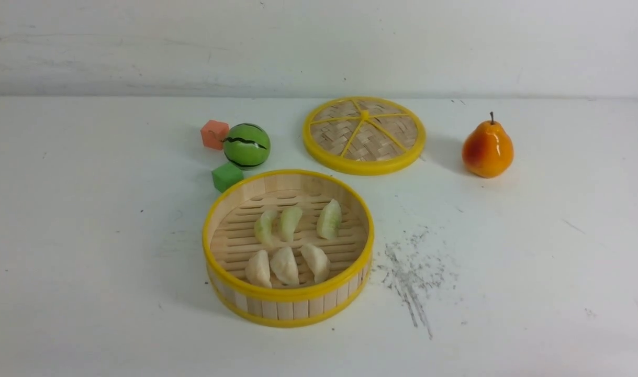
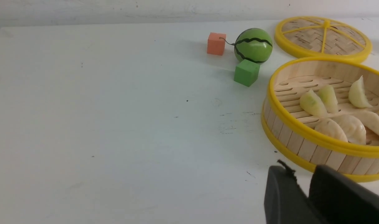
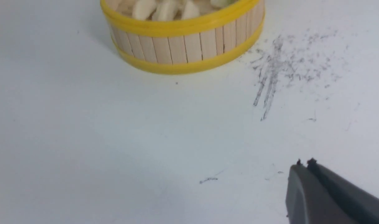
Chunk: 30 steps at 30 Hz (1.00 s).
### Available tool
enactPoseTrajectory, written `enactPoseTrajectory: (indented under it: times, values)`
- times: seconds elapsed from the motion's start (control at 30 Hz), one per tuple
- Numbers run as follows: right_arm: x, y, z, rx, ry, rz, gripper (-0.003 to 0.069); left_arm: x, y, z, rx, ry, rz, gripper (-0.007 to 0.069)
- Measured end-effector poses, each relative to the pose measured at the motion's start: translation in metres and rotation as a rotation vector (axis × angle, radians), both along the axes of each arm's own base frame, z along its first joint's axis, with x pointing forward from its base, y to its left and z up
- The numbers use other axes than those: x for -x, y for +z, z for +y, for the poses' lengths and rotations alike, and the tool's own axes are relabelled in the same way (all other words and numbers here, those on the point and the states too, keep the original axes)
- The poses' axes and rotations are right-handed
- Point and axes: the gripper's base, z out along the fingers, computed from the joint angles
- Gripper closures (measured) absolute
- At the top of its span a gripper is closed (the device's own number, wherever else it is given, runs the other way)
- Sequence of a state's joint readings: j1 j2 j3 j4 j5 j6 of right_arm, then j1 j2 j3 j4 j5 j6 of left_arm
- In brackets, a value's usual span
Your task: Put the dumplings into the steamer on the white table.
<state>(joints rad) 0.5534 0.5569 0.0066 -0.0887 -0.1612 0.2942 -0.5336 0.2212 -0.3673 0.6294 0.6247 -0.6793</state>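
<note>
The steamer (image 1: 287,294) stands mid-table on the white table (image 1: 88,235). Inside it lie the dumplings: three pale green ones (image 1: 290,222) in the far row and three cream-white ones (image 1: 284,264) in the near row. Neither gripper shows in the front view. In the left wrist view my left gripper (image 2: 301,174) hovers high above the table, short of the steamer, its black fingers (image 2: 279,193) slightly apart with nothing between them. In the right wrist view my right gripper (image 3: 304,163) is shut and empty over bare table, well short of the steamer (image 3: 183,46).
Behind the steamer lie the woven yellow-rimmed lid (image 1: 364,134), a toy watermelon (image 1: 246,145), an orange cube (image 1: 214,134) and a green cube (image 1: 226,176). A pear (image 1: 487,149) stands at the far right. Grey scratch marks (image 1: 410,272) lie right of the steamer.
</note>
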Motion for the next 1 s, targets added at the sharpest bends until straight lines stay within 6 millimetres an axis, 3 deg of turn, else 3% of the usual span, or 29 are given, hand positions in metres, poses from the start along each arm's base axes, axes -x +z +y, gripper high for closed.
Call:
enactPoseTrajectory:
  times: [0.2,0.33,0.6,1.0]
  values:
    - [0.016,0.014,-0.027,0.006,-0.177,-0.249,0.0674,0.0,0.0,0.0,-0.001,0.0,0.0,0.0485]
    - [0.026,0.015,-0.042,0.016,-0.34,-0.301,0.0674,0.0,0.0,0.0,-0.001,0.0,0.0,0.048]
    - [0.031,-0.007,-0.052,0.07,-0.52,-0.061,0.0673,0.0,0.0,0.0,-0.001,0.0,-0.001,0.0478]
    - [0.032,-0.008,-0.051,0.046,-0.52,-0.031,0.0667,0.0,0.0,0.0,-0.001,0.0,-0.001,0.047]
